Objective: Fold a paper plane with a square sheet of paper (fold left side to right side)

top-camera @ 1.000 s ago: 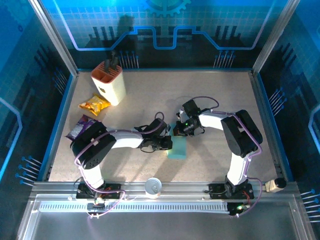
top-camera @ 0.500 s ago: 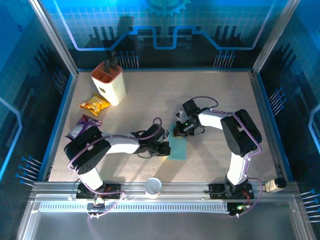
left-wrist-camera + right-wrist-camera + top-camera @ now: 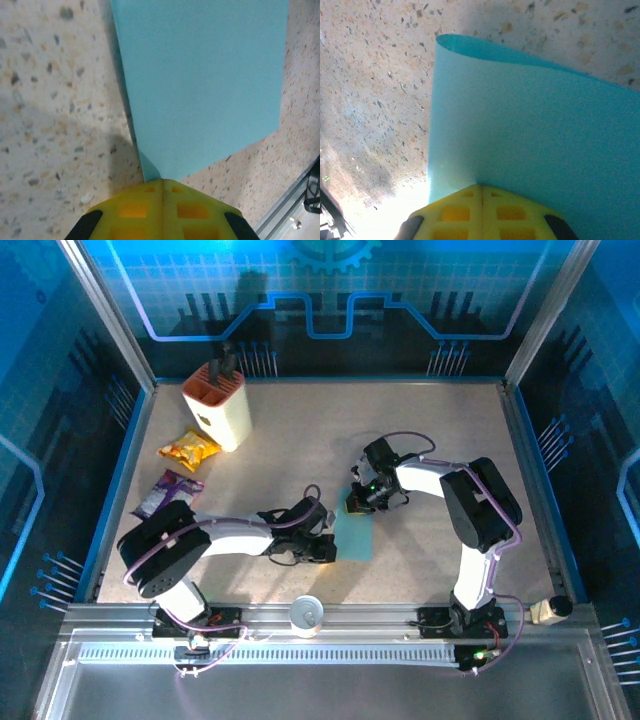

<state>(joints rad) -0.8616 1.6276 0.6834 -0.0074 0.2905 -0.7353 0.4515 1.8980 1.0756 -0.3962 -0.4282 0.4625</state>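
Note:
The square sheet of paper [image 3: 356,536] lies on the speckled table, light blue and doubled over into a narrow upright rectangle. My left gripper [image 3: 327,546] is shut, its yellow tip [image 3: 162,181] pressed at the near end of the paper's [image 3: 200,85] left folded edge, with nothing between the fingers. My right gripper [image 3: 358,506] is shut too, its tip [image 3: 481,186] resting on the paper's [image 3: 530,130] surface near the far left corner. In the right wrist view the far edge of the sheet curls up off the table.
A cream knife block [image 3: 217,405] stands at the back left, with a yellow snack packet [image 3: 188,449] and a purple snack packet [image 3: 163,492] in front of it. A white round object [image 3: 307,614] sits on the front rail.
My left gripper has slid toward the near edge of the table along the paper's left edge, still shut. The right gripper has barely moved.

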